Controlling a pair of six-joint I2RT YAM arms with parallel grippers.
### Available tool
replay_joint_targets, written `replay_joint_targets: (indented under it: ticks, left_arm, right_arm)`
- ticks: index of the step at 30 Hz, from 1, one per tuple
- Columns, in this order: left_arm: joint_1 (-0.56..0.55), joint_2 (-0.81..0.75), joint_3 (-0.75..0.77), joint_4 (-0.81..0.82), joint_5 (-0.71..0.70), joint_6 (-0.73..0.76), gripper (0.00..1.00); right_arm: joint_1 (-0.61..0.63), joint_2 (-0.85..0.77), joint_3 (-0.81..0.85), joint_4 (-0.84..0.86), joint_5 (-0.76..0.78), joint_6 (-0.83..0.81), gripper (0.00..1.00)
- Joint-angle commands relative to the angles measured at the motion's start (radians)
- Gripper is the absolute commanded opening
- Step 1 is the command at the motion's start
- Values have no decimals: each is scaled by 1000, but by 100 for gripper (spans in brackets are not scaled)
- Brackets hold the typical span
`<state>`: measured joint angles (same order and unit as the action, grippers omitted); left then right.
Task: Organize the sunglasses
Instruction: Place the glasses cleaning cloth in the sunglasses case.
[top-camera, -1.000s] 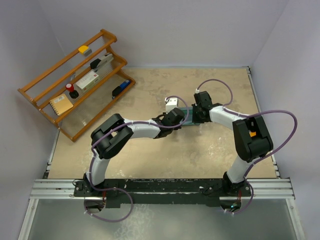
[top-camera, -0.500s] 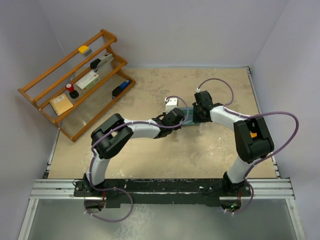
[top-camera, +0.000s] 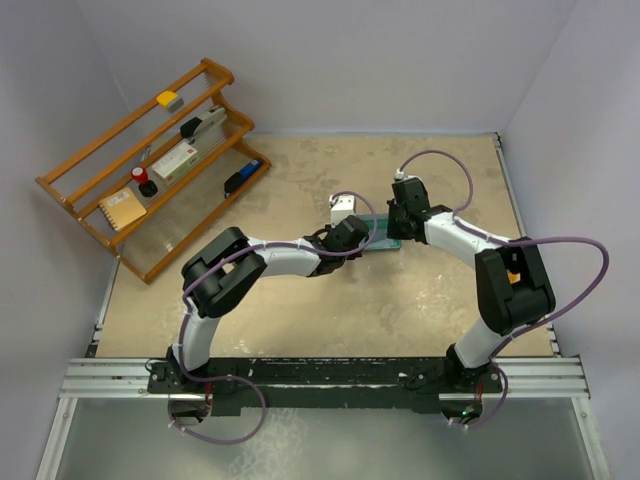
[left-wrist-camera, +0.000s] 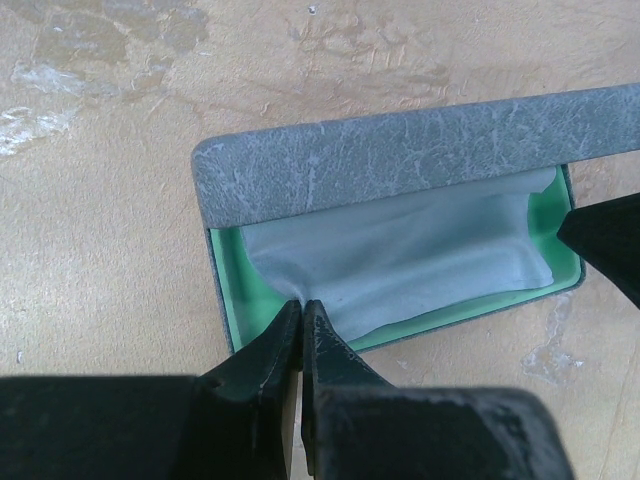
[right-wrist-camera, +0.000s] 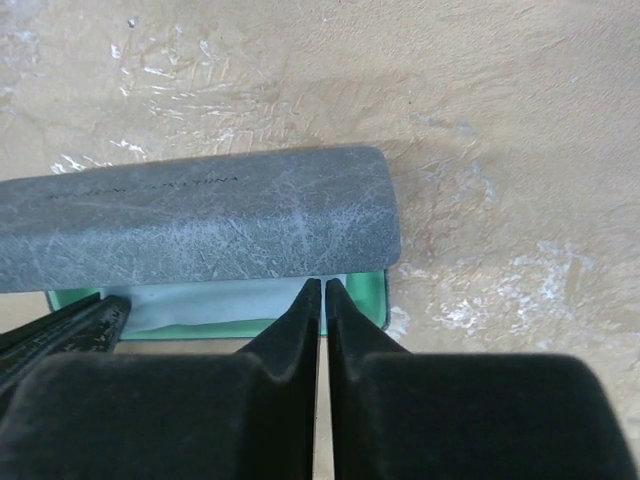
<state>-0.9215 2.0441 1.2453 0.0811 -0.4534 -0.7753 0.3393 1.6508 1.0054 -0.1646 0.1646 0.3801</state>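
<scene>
Left hand (left-wrist-camera: 301, 312) pinches the cloth (left-wrist-camera: 400, 255) in the open case (left-wrist-camera: 400, 150); right hand (right-wrist-camera: 322, 287) is closed at its right end. We should draw the cloth flat gently.

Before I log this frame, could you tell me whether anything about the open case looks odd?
Slightly: the pale cloth in the open case is puckered at one corner, where the left gripper pinches it. Only the cloth shows inside.

This was a robot lab. A left arm (top-camera: 285, 258) and a right arm (top-camera: 455, 232) sat bolted to a metal rail (top-camera: 110, 377) beside a tan tabletop (top-camera: 300, 310), with plain white walls (top-camera: 350, 60) around (like a box).
</scene>
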Motion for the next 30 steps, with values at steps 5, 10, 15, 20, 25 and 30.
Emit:
replay_joint_targets:
  ticks: [5,10,15,20,25,30]
  left_arm:
    - [-3,9,16,-6,-1,-7,0]
    - [-3,11,15,-6,-1,-7,0]
    - [-4,9,18,-6,2,-6,0]
    - [-4,7,16,-8,0,-5,0]
    - [-4,4,13,-8,-1,-3,0]
    - [-3,0,12,-8,-2,-2,0]
  right_arm:
    - [-5,18,-6,38,-104,-5,0]
    - [-5,48,-11,43,-140,11,0]
    - [-5,68,-14,45,-131,17,0]
    - [-5,64,-14,23,-68,21,0]
    - [-5,66,1,-18,-22,26,0]
    - [-5,66,6,-35,13,28,0]
